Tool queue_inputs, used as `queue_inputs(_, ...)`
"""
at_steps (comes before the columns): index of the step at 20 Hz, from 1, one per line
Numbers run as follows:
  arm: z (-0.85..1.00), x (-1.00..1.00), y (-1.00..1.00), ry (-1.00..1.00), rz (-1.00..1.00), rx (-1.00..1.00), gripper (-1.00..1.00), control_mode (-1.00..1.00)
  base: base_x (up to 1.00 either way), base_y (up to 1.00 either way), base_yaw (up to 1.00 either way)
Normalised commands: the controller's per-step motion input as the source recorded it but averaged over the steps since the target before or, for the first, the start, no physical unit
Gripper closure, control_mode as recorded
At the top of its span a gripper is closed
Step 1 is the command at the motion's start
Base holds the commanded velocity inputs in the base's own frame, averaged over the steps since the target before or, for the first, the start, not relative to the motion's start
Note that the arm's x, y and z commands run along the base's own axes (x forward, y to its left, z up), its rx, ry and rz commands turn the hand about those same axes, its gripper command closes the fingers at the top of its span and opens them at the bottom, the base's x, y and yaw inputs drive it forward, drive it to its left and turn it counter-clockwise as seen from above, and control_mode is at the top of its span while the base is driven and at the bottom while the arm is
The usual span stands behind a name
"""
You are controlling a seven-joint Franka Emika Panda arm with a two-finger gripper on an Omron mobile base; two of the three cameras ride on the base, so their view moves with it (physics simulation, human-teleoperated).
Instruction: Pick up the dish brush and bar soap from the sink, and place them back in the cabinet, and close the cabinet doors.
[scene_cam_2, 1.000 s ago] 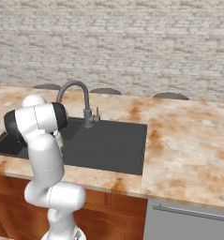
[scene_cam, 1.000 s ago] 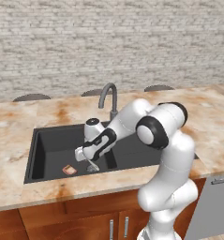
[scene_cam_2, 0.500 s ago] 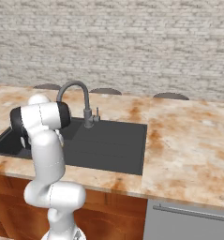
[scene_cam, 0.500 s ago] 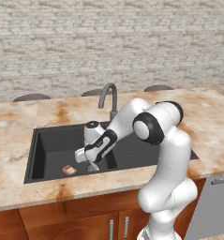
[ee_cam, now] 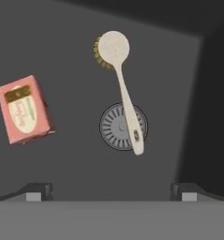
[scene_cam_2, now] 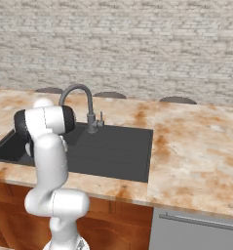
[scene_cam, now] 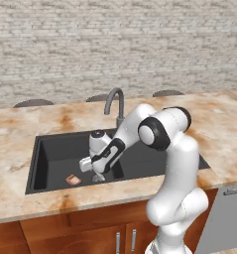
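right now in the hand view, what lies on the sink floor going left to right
bar soap → dish brush, whose handle end lies over the round drain; the soap lies apart from the brush. The open gripper hangs above them, its tips at the bottom of the view.

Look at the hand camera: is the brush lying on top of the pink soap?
No, the dish brush lies apart from the bar soap, with its handle end across the round drain of the sink.

The bar soap (ee_cam: 24, 110) is showing a pale label with lines of print on its face, but the lettering is too blurred to read.
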Motion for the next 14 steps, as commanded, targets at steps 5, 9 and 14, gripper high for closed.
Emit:
queue_inputs(5,-0.09,0.26,0.0,-0.02,0.0,0.0,-1.0,-1.0,0.0,0.0,0.0)
queue_inputs(9,-0.21,0.2,0.0,-0.01,0.0,0.0,-1.0,-1.0,0.0,0.0,0.0)
queue_inputs(14,-0.27,0.2,0.0,-0.03,0.0,0.0,-1.0,-1.0,0.0,0.0,0.0)
